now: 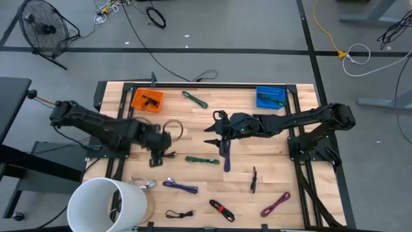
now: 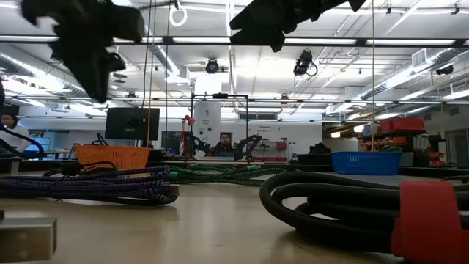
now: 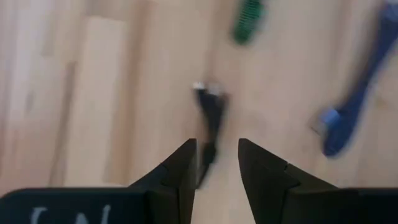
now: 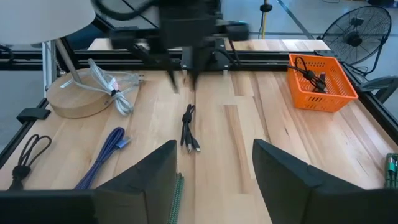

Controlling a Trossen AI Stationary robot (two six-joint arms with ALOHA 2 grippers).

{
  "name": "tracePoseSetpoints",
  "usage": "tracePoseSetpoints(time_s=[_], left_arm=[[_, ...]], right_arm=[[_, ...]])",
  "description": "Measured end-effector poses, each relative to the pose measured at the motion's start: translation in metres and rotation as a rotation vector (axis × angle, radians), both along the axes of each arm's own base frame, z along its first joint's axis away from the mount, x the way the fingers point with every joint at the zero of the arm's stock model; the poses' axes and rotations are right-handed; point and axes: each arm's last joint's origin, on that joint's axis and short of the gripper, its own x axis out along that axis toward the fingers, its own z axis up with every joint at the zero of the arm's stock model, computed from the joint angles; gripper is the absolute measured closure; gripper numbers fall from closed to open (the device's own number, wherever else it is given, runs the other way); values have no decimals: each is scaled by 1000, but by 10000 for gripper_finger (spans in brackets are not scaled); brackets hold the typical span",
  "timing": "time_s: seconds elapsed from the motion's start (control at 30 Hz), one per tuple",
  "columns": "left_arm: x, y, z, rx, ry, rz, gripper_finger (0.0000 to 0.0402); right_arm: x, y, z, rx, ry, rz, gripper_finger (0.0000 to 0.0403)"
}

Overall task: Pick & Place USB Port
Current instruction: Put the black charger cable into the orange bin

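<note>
A short black USB cable (image 4: 188, 127) lies flat on the wooden table; its plug end (image 3: 210, 102) shows past my left fingers. My left gripper (image 3: 217, 146) is open and hovers well above this cable, one finger on each side; in the high view it (image 1: 158, 153) stands next to the cable (image 1: 170, 154). The left wrist view is blurred, but no finger touches the cable. My right gripper (image 4: 214, 152) is open and empty, held above the table's middle (image 1: 212, 132), facing the left arm.
An orange basket (image 1: 148, 100) with black cables and a blue basket (image 1: 270, 96) stand at the far edge. Green (image 1: 203, 160), blue-purple (image 1: 180, 187), purple (image 1: 275, 205) and black-red (image 1: 221, 208) cables lie scattered. A white cylinder (image 1: 106, 206) stands on a wooden disc (image 4: 74, 96) at the near left corner.
</note>
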Motion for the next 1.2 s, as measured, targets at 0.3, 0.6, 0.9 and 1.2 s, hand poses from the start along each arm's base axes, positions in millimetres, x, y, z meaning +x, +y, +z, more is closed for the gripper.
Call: tracePoseSetpoints(time_s=[0.3,0.6,0.9,1.2], left_arm=[[-10,-30,-17,165,-19,-39,235],[-9,-25,-47,174,50,-3,165],[0,-29,-73,165,76,-5,155],[5,-31,-95,210,170,-10,158]], right_arm=[[0,0,0,1,0,0,191],[0,0,0,3,0,-1,191],[0,0,0,3,0,-1,191],[0,0,0,3,0,-1,191]])
